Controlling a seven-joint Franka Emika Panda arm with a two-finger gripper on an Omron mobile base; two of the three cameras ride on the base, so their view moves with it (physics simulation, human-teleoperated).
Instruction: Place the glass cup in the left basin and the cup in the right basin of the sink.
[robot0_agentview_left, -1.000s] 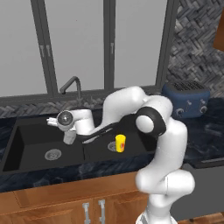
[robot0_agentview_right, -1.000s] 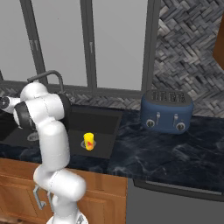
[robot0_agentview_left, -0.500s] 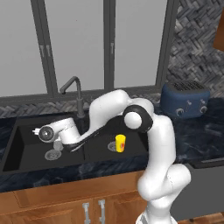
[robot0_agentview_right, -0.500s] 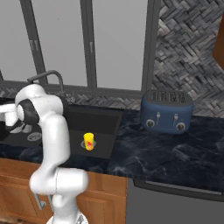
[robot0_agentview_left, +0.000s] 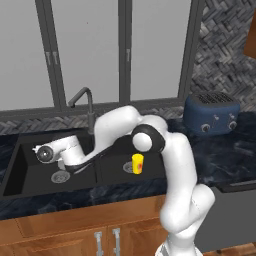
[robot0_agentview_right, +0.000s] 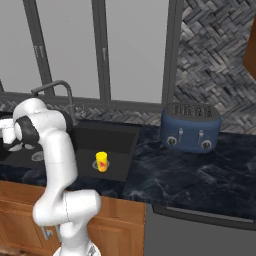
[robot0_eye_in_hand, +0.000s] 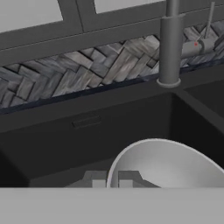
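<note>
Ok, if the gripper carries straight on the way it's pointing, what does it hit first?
The gripper, shut on the glass cup, points across the left basin toward its dark back wall. That wall looks like the first thing in line, though depth is hard to judge; the tap stands off to one side.

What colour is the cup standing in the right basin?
Bright yellow with a red mark; the cup shows best in the left base view.

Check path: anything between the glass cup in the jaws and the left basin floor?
Nothing visible. The gripper holds the glass cup by its rim, already inside the left basin; bare black floor around the drain.
</note>
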